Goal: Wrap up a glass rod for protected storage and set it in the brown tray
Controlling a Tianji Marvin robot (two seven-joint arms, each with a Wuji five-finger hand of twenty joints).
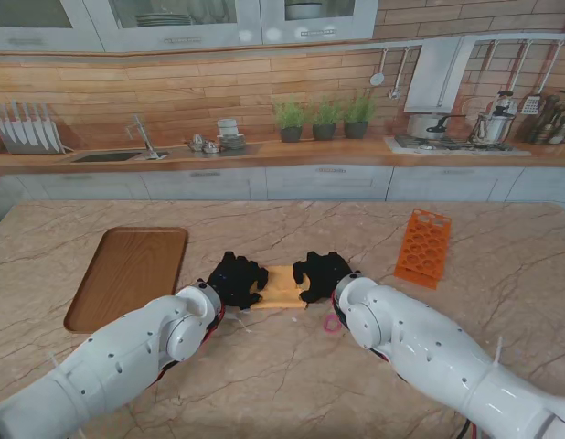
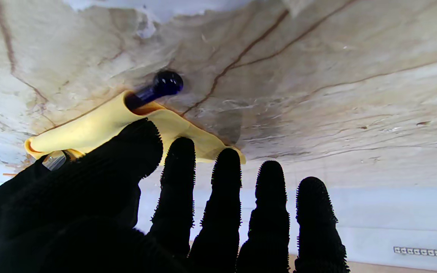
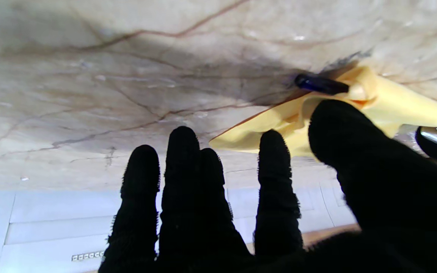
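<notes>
On veined marble, soft yellow cloth (image 1: 281, 286) around dark-blue glass rod (image 2: 157, 90)

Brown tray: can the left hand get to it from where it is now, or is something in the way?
Probably yes. The brown tray lies just left of the left hand, with nothing between them. But that hand is pressing on the yellow cloth around the glass rod.

Yellow cloth (image 1: 281, 287), dark blue rod (image 2: 157, 89), brown tray (image 1: 127, 274), orange rack (image 1: 422, 247), veined beige marble table (image 1: 292, 384)
</notes>
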